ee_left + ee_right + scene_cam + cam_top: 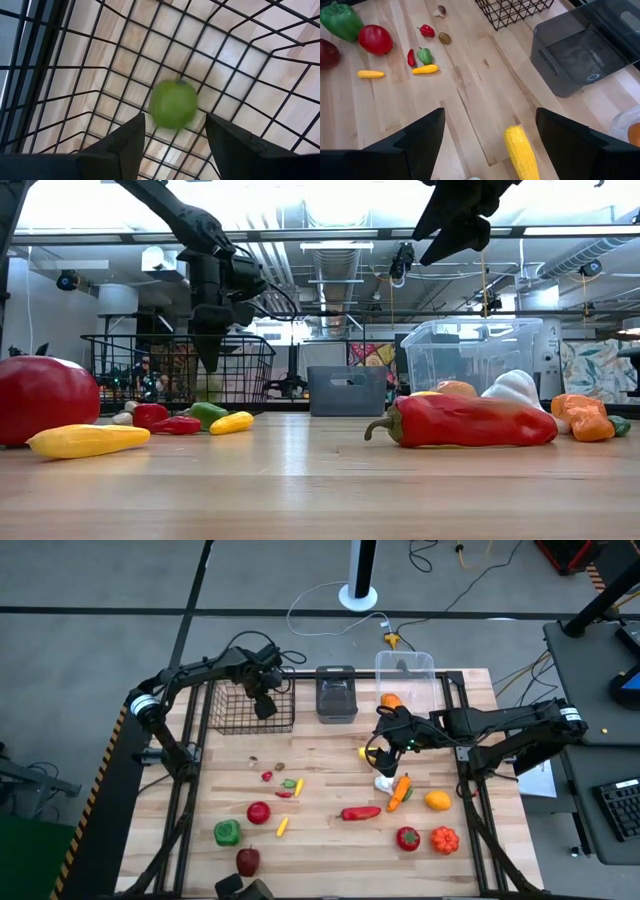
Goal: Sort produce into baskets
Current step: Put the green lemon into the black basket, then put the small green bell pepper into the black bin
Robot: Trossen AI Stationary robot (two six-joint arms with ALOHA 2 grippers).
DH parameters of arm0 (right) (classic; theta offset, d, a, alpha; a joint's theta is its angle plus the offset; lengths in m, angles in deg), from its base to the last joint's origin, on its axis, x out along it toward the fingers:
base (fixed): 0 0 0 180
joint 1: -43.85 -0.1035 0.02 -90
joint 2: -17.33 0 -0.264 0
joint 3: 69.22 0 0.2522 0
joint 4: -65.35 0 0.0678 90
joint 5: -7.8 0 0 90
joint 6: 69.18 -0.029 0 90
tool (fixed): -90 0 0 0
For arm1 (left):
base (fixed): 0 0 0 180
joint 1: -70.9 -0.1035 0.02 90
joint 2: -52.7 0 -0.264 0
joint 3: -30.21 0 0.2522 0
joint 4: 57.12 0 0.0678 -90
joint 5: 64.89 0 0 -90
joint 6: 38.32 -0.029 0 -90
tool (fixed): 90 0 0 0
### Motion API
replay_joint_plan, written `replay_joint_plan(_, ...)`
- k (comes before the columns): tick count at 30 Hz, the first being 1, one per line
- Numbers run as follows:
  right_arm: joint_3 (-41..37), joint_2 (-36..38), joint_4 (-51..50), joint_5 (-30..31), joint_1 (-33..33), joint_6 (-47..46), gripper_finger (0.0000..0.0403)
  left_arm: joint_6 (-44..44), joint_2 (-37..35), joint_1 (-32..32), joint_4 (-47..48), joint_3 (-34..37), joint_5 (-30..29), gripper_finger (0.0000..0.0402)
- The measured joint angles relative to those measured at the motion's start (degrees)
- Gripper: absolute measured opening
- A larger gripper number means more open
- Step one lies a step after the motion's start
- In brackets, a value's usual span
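My left gripper (263,705) points down into the black wire basket (225,710) at the far left. It is open, and a green apple (173,104) shows blurred below and between its fingers, apart from both, over the basket's mesh floor. My right gripper (383,745) hangs open above the table's right half, tilted down over a yellow corn-like piece (521,152) that lies on the wood. The grey bin (336,695) and the clear tub (405,675) stand along the far edge. An orange piece (391,700) lies in the tub.
Loose produce lies on the near half of the table: a green pepper (227,832), a red apple (258,812), a long red pepper (360,812), a carrot (400,792), white garlic (384,783), a tomato (407,837) and an orange pumpkin (444,839). Bare wood lies between the baskets and the produce.
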Motion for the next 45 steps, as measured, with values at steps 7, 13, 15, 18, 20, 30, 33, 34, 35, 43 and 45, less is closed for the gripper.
replay_joint_plan(7, 0.0, 0.0, 0.02, 0.0, 0.0, 0.01, 0.0296, -0.02, -0.1, 0.04, 0.03, 0.0, 0.0, 0.019)
replay_joint_plan(13, 0.0, 0.0, 0.02, -0.02, -0.01, 0.01, 0.0297, 2.59, -4.12, 1.56, 0.83, 0.0, 0.0, 0.019)
replay_joint_plan(15, 0.0, 0.0, 0.03, -0.02, -0.01, -0.01, 0.0299, 3.82, -6.91, 2.85, 0.93, 0.12, 0.01, 0.019)
replay_joint_plan(18, 0.0, 0.0, 0.07, -0.02, -0.02, -0.01, 0.0298, 6.15, -12.29, 5.98, 0.74, 1.04, 0.31, 0.019)
replay_joint_plan(20, 0.0, 0.0, 0.17, -0.02, -0.02, -0.04, 0.0295, 7.66, -16.46, 8.69, 0.23, 2.48, 0.35, 0.019)
replay_joint_plan(30, 0.02, -0.56, 0.24, -0.52, -0.02, -2.24, 0.0281, 21.22, -38.45, 23.72, -7.24, 15.21, 0.31, 0.019)
replay_joint_plan(33, 0.07, -2.01, 0.21, -1.97, -0.28, -2.63, 0.0278, 24.92, -43.8, 28.15, -11.8, 20.03, 0.28, 0.019)
replay_joint_plan(34, 0.15, -2.58, 0.2, -2.13, -0.42, -2.68, 0.0277, 26.1, -45.34, 29.36, -13.12, 21.47, 0.27, 0.019)
replay_joint_plan(35, 0.2, -3.1, 0.2, -2.28, -0.64, -2.66, 0.0276, 27.35, -46.74, 30.57, -14.47, 22.91, 0.19, 0.019)
replay_joint_plan(43, 2.83, -8.39, -0.2, -8.08, -3.16, -1.31, 0.0268, 35.26, -53.24, 38.36, -25.91, 31.69, -0.04, 0.019)
replay_joint_plan(45, 3.93, -9.67, -0.93, -8.18, -4.18, -0.2, 0.0266, 36.0, -53.62, 40.04, -28.61, 33.04, -0.12, 0.019)
